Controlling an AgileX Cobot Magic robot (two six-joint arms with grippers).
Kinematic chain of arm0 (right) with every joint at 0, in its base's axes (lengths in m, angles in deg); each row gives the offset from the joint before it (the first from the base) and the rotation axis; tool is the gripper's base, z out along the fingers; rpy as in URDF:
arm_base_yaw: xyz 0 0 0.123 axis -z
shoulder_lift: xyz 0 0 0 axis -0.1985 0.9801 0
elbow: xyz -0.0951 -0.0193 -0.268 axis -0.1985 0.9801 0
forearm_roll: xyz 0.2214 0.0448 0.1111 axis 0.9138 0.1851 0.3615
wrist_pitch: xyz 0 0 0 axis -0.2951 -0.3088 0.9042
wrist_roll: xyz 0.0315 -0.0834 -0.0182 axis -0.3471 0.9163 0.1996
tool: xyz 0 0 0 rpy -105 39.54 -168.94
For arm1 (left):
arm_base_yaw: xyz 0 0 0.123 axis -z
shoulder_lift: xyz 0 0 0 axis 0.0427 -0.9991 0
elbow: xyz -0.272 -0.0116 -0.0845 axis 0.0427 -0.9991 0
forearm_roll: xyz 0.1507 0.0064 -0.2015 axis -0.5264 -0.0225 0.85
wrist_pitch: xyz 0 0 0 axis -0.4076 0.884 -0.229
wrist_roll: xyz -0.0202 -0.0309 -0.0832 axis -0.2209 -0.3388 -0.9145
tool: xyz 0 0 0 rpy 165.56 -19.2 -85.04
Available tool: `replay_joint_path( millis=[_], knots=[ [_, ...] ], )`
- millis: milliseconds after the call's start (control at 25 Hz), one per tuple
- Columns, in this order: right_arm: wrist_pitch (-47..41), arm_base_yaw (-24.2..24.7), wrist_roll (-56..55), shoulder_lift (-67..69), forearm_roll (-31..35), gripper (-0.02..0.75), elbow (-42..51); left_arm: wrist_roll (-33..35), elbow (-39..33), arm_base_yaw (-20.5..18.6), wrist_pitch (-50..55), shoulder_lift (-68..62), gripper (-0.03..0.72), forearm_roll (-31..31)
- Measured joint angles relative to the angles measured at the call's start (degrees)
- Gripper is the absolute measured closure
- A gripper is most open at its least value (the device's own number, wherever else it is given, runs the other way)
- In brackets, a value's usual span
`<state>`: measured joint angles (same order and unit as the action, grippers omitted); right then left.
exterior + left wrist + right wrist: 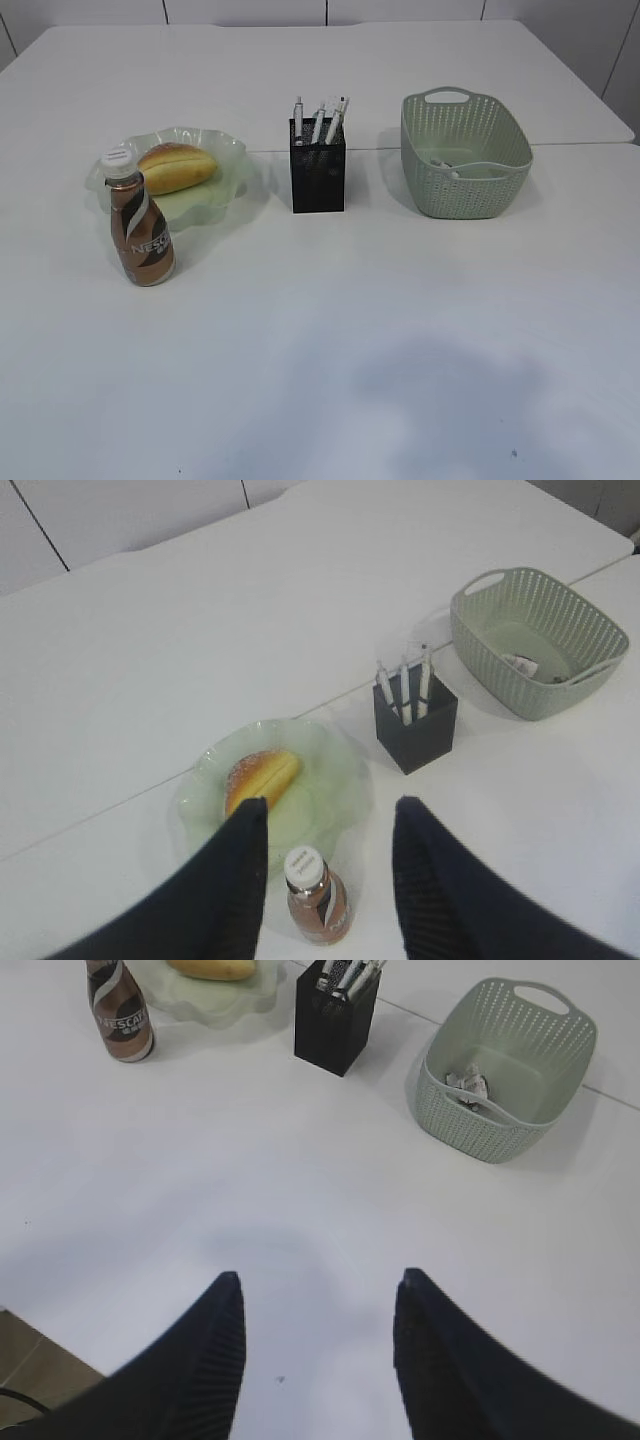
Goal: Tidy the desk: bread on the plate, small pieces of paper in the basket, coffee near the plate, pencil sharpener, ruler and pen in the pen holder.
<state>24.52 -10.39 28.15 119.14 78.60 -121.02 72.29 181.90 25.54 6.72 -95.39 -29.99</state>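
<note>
Status, left to right in the exterior view:

- Bread roll [176,166] lies on the pale green scalloped plate [230,152], centre-left of frame. Done.
- Nescafé coffee bottle [139,232] stands upright, white cap on, just in front of the plate's left edge, near it. Whether it touches the rim I can't tell. Done.
- Black mesh pen holder [318,172] at frame centre has several white pens [320,118] sticking out the top. Ruler and pencil sharpener can't be made out inside from any view; none lies loose on the table [380,330].
- Green woven basket [464,155] at upper right holds crumpled paper scraps [468,1084] near its near wall. No loose scraps visible on the tabletop.

Judgement: task looks essentially complete; only the ruler and sharpener are unconfirmed.

Grippers: neither arm shows in the exterior view.
- Left gripper [328,832]: hangs above the bottle and plate at the bottom of its wrist view, jaws parted, nothing between them.
- Right gripper [318,1305]: over bare table at the bottom of its wrist view, jaws apart about halfway, empty.
</note>
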Motion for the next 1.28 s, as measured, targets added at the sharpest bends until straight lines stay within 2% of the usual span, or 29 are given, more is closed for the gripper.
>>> replay_joint_path(
  millis=[200, 520, 640, 720, 960, 1280],
  knots=[
    [0.1, 0.0, -0.6, -6.5, -0.5, 0.345, 3.9, 0.2, -9.4, 0.0, 0.0, 8.3, 0.4, 2.0],
    [0.2, 0.0, -2.1, -15.5, -1.4, 0.345, 6.9, 0.6, -29.8, 0.0, -2.2, 30.1, 0.4, 8.3],
    [0.2, 0.0, -2.3, -19.1, -1.6, 0.345, 8.2, 1.9, -36.6, 0.0, -2.9, 38.4, 0.4, 8.9],
    [0.2, 0.0, -3.4, -26.2, -1.6, 0.345, 11.1, 2.2, -40.4, 0.0, -3.0, 44.3, 0.4, 9.1],
    [-2.2, 0.0, -4.2, -33.8, -1.1, 0.345, 13.8, 2.6, -48.0, 0.0, 1.9, 56.9, 0.4, 11.6],
    [-6.1, 0.0, -4.4, -40.5, 0.7, 0.345, 17.7, 3.9, -56.1, 0.0, 7.6, 70.0, 0.4, 11.7]
  ],
)
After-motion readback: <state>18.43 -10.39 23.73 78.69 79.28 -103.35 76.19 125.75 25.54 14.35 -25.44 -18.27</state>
